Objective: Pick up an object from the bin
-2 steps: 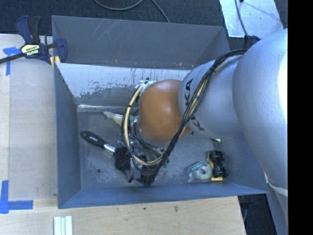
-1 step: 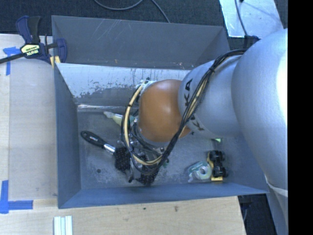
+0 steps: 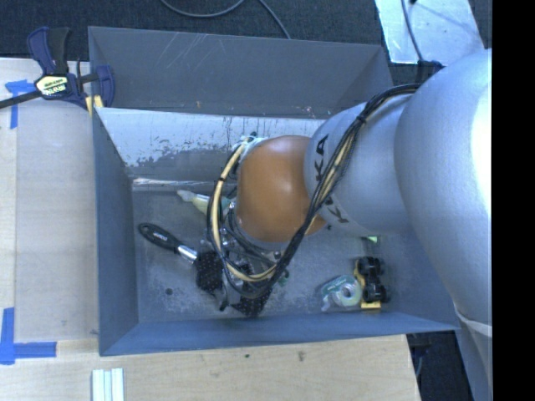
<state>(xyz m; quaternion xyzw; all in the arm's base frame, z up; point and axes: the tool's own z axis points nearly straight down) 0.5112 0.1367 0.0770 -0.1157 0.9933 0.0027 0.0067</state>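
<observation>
Gripper [image 3: 241,295] sits low in the bin [image 3: 117,249], near the front wall, centre-left of the floor. The orange cover [image 3: 272,186] and cables [image 3: 219,199] mask it from above, so we can't tell whether it's wide, narrow or holding anything.

Nearest thing is the black-handled tool [image 3: 163,239]. It lies flat on the floor just left of the gripper, handle pointing up-left toward the left wall, dark end right beside the gripper. We read it as the likely pick, but nothing shows it grasped.

How we'd do this step well:
- Centre over the tool's shaft, not the glossy handle end.
- Close across its narrow axis, not along it.
- The tool lies flat on metal, so we go right down to the floor or the grip skids over it.
- The front wall is near, so we keep the approach vertical and lift straight up before any sideways move.
- We check the cables don't drag on neighbours.

Count, as far as we can see:
- one black-handled tool
- one pale stick-like piece [image 3: 194,197] at the back of the floor, partly under the cover
- one yellow-and-black toy [image 3: 369,282] at front right
- one pale ring-shaped piece [image 3: 341,292] touching the toy
- one small green bit [image 3: 370,241] just behind those

Everything but the tool and the stick-like piece lies well apart from the gripper.
</observation>
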